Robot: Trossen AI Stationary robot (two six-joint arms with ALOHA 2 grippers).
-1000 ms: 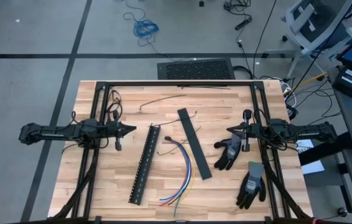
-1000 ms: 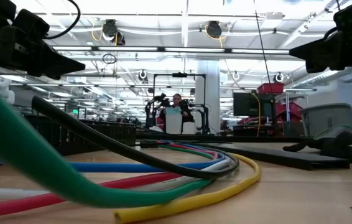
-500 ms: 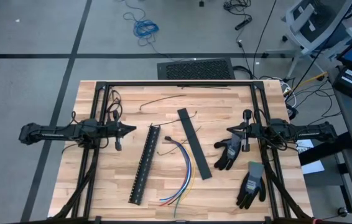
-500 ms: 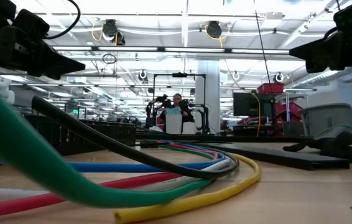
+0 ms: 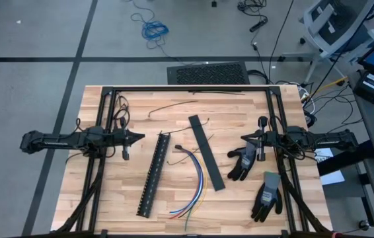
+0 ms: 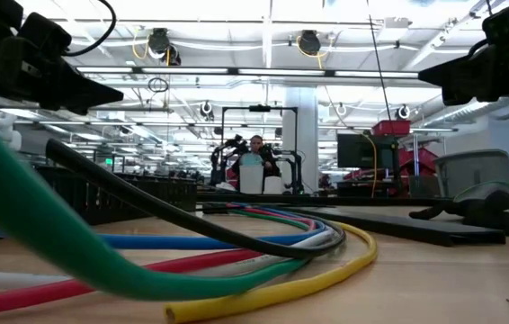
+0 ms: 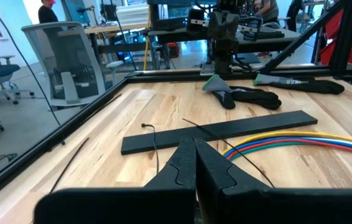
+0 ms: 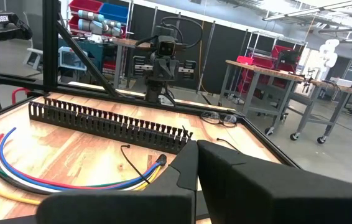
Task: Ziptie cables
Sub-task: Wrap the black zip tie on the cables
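Right now my left gripper (image 5: 138, 137) hangs over the left side of the wooden table (image 5: 240, 198), its two fingers pressed together with nothing between them, pointing toward the middle. Opposite, my right gripper (image 5: 244, 137) sits over the right side, fingers likewise closed flat against each other and empty, pointing back toward the left one. Between the two lie the cables (image 5: 195, 178), a loose curved bundle of blue, black, red, white, yellow and green wires, fanning out at the end near the table's front edge. They rest between the black slotted strip (image 5: 153, 174) on their left and the flat black bar (image 5: 206, 160) on their right, near both and touched by neither gripper. Just below my right gripper lies a dark glove (image 5: 242, 162), and a second glove with a grey-green cuff (image 5: 266, 196) lies nearer the front edge. A thin dark strand (image 5: 167, 106) curls on the wood toward the far edge.
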